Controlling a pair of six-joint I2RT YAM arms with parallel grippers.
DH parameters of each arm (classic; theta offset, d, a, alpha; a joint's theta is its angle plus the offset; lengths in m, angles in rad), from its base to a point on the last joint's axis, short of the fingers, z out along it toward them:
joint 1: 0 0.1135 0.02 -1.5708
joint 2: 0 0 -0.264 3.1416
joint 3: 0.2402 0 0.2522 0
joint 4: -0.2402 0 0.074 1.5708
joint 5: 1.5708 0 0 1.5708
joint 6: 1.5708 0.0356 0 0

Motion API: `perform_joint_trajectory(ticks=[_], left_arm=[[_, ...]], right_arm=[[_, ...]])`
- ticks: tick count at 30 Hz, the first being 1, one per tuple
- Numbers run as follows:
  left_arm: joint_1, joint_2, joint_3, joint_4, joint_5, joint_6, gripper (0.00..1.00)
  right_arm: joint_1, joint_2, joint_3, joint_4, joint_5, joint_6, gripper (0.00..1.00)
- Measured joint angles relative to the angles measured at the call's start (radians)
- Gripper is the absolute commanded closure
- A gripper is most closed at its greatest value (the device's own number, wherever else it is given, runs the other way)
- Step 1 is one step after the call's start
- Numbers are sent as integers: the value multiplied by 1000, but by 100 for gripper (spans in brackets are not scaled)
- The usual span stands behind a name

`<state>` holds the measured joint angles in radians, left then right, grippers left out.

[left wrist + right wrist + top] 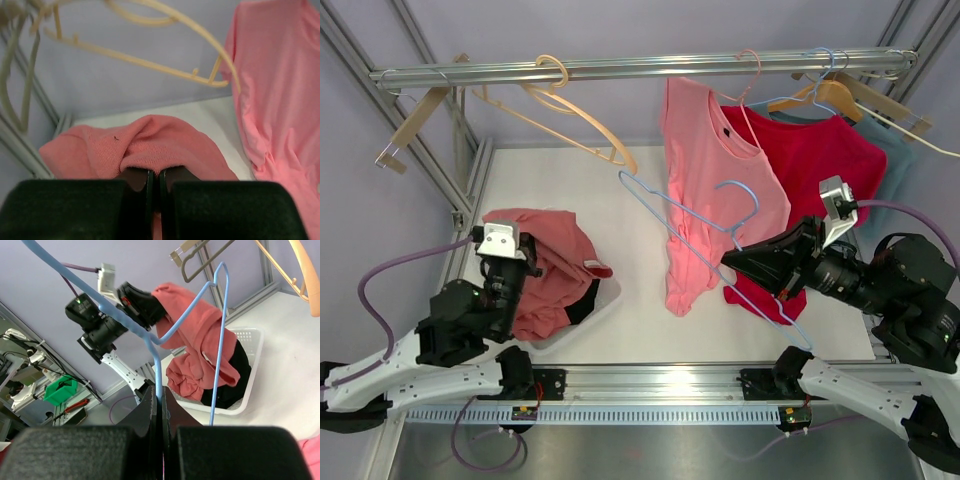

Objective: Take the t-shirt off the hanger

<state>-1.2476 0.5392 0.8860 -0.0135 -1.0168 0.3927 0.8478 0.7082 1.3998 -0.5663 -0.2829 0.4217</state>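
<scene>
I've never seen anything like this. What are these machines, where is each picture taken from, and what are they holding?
These are two robot arms bolted to the near edge of a white table. The wide picture looks down from above and behind them. The other two pictures come from a small camera on each wrist. The left gripper is shut on a salmon shirt over a white basket. The right gripper is shut on a bare blue wire hanger. At the back, a metal rail carries a pink t-shirt, a red t-shirt and some empty hangers.
</scene>
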Motion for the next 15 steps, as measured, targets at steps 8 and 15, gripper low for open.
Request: perform_joint_trajectory(ticks=[8,15], left_arm=[[30,-17,-64,-596,-246,-809,100],[297,216,-95,-834,-192,-1232,100]], right_arm=[[0,24,-31,23,6,-5,100],[0,111,-14,18,131,-49,100]])
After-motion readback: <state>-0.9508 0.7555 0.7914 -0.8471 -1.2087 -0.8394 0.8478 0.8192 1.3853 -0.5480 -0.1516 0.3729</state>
